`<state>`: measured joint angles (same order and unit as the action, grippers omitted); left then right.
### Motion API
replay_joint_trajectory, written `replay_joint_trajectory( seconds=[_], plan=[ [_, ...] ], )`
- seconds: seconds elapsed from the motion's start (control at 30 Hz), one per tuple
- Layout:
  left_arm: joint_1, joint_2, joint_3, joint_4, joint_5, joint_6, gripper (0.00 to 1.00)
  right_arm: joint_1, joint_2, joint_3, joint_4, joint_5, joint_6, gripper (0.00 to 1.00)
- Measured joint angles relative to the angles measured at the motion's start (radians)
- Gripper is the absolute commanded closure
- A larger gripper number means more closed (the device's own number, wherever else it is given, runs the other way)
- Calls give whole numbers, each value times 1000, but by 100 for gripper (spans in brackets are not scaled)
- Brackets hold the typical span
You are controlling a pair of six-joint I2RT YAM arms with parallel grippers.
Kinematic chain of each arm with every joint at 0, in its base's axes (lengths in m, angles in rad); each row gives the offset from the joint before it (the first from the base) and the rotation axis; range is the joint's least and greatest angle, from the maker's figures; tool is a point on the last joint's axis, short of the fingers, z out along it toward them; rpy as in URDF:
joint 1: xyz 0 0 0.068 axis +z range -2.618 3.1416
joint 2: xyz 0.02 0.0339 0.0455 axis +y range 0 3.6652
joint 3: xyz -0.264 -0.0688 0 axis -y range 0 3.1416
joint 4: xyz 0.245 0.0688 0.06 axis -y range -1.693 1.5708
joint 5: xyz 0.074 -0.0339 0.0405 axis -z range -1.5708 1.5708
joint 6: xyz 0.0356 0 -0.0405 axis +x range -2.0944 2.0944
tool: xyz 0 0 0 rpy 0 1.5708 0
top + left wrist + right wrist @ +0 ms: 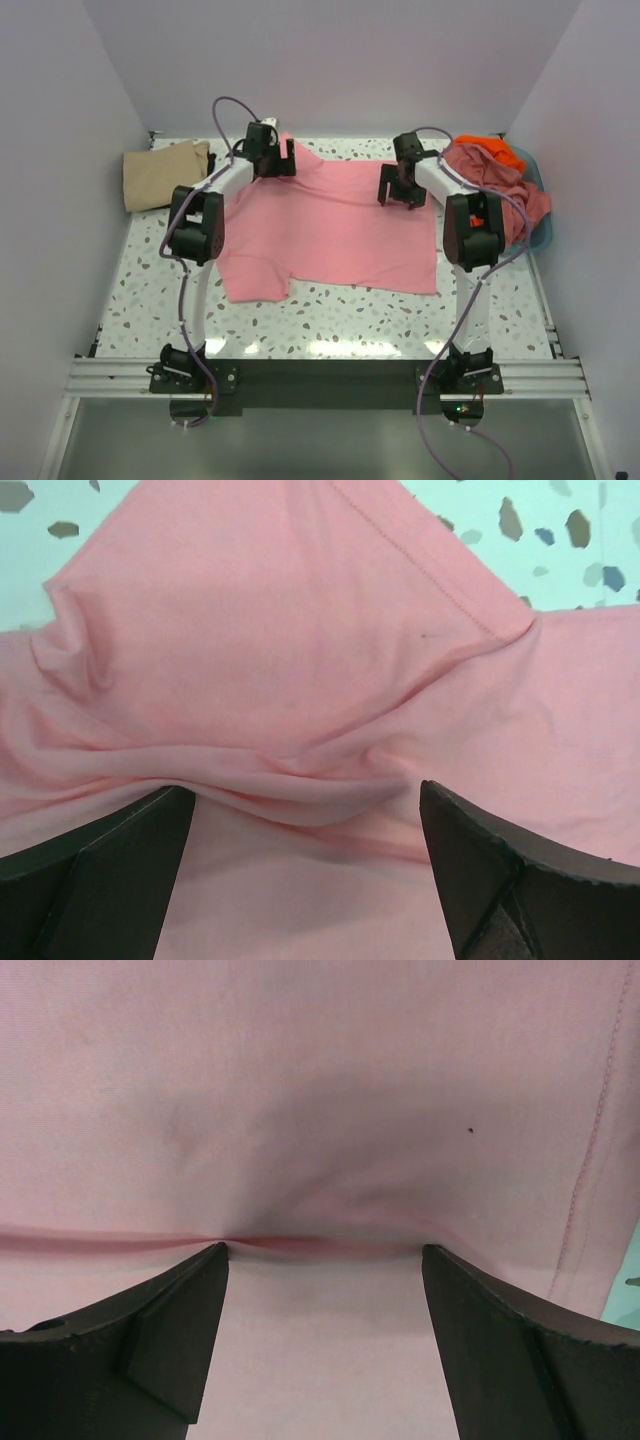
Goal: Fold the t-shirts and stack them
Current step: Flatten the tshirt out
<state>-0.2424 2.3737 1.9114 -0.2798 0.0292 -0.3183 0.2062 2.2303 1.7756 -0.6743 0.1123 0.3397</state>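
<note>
A light pink t-shirt [330,230] lies spread flat mid-table, one sleeve pointing toward the near left. My left gripper [270,160] stands open over its far left shoulder. In the left wrist view that gripper [308,800] has its tips down on a bunched ridge of the pink fabric [300,660]. My right gripper [400,190] is open too, at the shirt's far right part. Its tips [325,1250] press on a crease in the cloth [320,1090], beside a stitched hem. Nothing is pinched in either one. A folded tan t-shirt [165,175] rests at the far left.
A blue basket [546,228] at the far right holds a dusty pink shirt [490,180] and an orange one [497,150]. White walls close in the speckled table [330,310] on three sides. Purple cables loop above both arms.
</note>
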Motion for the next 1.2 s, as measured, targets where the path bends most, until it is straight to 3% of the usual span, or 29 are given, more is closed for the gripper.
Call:
replay_joint_trajectory(
  seconds=[0.3, 0.53, 0.7, 0.93, 1.2],
  plan=[
    [0, -121, -15, -20, 10, 25, 0, -3, -19, 44, -22, -31, -9, 18],
    [0, -574, -377, -26, -90, 19, 0, 47, -162, 11, -22, -45, -33, 18],
    [0, -824, -649, -76, -164, -35, 0, 212, -274, -47, -16, -65, -41, 18],
    [-3, -1004, -955, -239, -245, -181, 0, 433, -293, -133, -15, -139, -15, 18],
    [-36, -1169, -1086, -393, -357, -404, 0, 443, -293, -169, -18, -158, 9, 18]
  ],
)
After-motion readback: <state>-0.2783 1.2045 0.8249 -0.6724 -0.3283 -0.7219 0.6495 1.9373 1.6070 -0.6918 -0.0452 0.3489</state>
